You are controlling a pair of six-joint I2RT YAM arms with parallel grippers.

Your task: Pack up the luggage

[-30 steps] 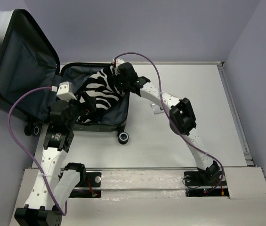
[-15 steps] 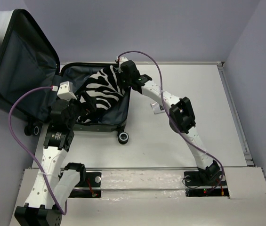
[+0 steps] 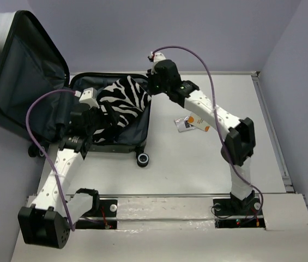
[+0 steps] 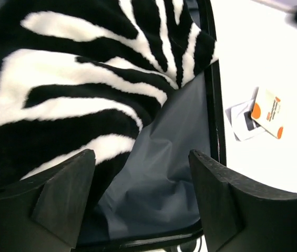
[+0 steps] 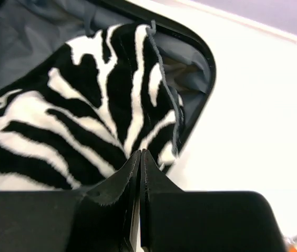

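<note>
The right fingers (image 5: 119, 181) are clenched on nothing, pad against pad. A second ago they were down on the back right corner of the zebra-print blanket (image 3: 124, 101); now they hang above and just outside that corner. From the wrist view the blanket lies ahead of and below their tips, with its edge draped against the wall of the luggage (image 3: 28, 82). The left fingers (image 4: 64, 194) are released and spread wide with nothing between them. They have come forward over the near part of the blanket, so striped pile lies under one finger and bare grey lining under the other. The luggage lies open on the worktop (image 3: 208, 158) beneath both pairs of fingers, its lid leaning back beyond the left pair. With the right arm drawn aside, the small packets (image 3: 191, 123) show on the worktop below it, well apart from the case. I judge the blanket to be in, bar some tucking. The packets may be the next load, and the lid is not yet shut.
</note>
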